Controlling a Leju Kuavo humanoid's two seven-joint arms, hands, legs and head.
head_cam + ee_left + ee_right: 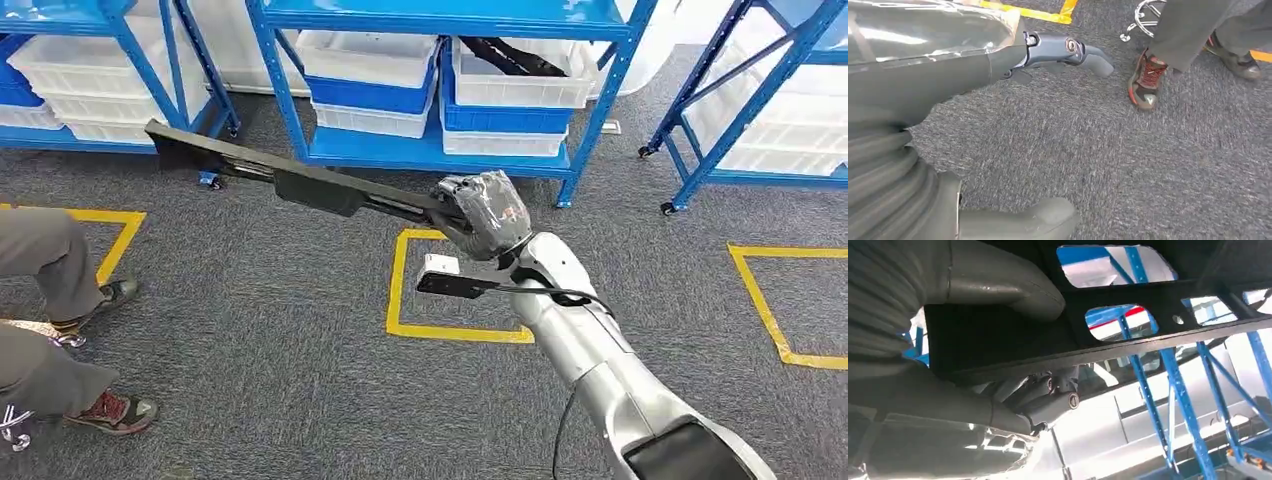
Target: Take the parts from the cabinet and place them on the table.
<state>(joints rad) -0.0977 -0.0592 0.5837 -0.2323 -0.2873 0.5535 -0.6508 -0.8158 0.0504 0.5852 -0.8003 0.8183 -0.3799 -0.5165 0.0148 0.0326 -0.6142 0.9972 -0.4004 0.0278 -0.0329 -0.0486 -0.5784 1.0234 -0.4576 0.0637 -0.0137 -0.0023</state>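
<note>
My right hand [485, 215] grips one end of a long, flat black part [290, 180] with cut-out windows. The part stretches out to the left, tilted slightly upward, above the grey carpet in front of the blue cabinet [440, 150]. In the right wrist view the thumb [1013, 285] lies over the black part [1133, 347] and the darker fingers [1048, 400] curl under its edge. My left hand [923, 90] hangs over the carpet with its fingers [1068, 50] apart from the thumb and nothing in it.
Blue racks hold white and blue bins [370, 70]; another rack [760, 110] stands at the right. A person sits at the left, legs [45, 290] and shoes [1145, 82] on the carpet beside a chair base [1148, 12]. Yellow tape squares [450, 332] mark the floor.
</note>
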